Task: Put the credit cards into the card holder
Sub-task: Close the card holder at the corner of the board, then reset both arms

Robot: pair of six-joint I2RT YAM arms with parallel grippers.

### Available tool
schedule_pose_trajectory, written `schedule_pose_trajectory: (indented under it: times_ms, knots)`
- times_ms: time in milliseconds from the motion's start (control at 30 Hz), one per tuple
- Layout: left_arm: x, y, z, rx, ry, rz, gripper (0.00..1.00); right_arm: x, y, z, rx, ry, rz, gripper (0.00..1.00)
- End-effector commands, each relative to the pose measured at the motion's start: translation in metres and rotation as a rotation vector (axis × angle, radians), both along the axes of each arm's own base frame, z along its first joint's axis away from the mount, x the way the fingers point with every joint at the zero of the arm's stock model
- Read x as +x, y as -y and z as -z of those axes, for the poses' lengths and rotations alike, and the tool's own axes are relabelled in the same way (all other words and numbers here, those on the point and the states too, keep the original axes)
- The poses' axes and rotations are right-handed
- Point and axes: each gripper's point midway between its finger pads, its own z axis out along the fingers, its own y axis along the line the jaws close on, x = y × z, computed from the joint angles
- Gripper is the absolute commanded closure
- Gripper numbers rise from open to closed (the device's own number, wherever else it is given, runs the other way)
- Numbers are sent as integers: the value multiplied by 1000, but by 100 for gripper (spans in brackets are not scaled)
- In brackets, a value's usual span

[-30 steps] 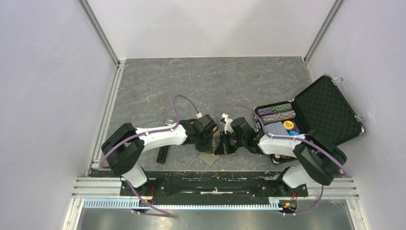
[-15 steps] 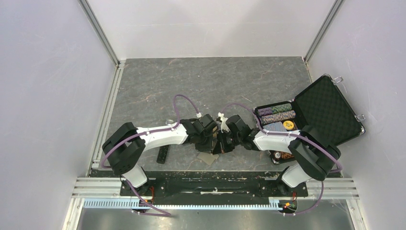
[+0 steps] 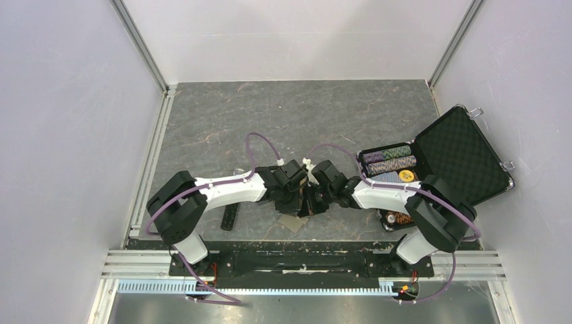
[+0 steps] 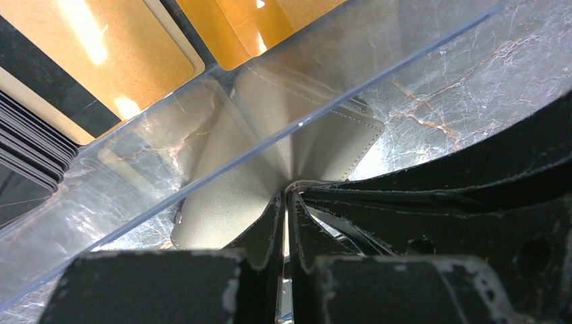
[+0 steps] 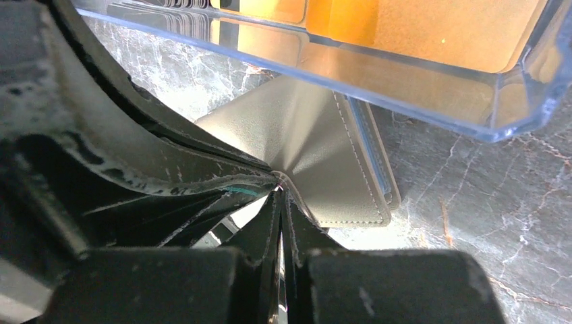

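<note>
Grey-tan card holder near table front edge, chip case right.

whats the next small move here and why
Probably open both claws and let go of the card holder. The left claw and right claw are both shut, tips meeting over it; it looks folded shut on the table, while the orange-gold cards sit in the clear box.

Shut jaws pinch the creased card holder.
</note>
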Motion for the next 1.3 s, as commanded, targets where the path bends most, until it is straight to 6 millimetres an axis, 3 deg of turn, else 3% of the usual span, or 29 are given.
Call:
schedule_pose_trajectory:
  times_ms: [0, 133, 267, 367, 500, 567, 733, 1000, 1267]
  knots:
    - [10, 6, -4, -19, 86, 31, 85, 11, 11, 4, -104, 99, 12, 100]
    - [23, 31, -55, -220, 184, 54, 58, 32, 6, -35, -56, 219, 58, 97]
    - [34, 43, -103, -434, 249, 35, 34, 49, 15, -72, 1, 314, 135, 71]
    - [44, 35, -128, -561, 268, -13, 23, 58, 30, -88, 32, 350, 200, 55]
    - [65, 4, -152, -706, 299, -121, 8, 72, 62, -98, 69, 357, 300, 33]
    - [76, -19, -157, -730, 330, -176, 0, 78, 79, -99, 83, 351, 344, 22]
    - [97, -86, -151, -702, 366, -321, 0, 87, 110, -95, 59, 351, 402, 3]
    - [113, -162, -127, -513, 391, -453, 0, 101, 139, -87, 0, 345, 472, 2]
    - [135, -216, -140, -189, 627, -415, 0, 128, 186, -101, -231, 534, 563, 2]
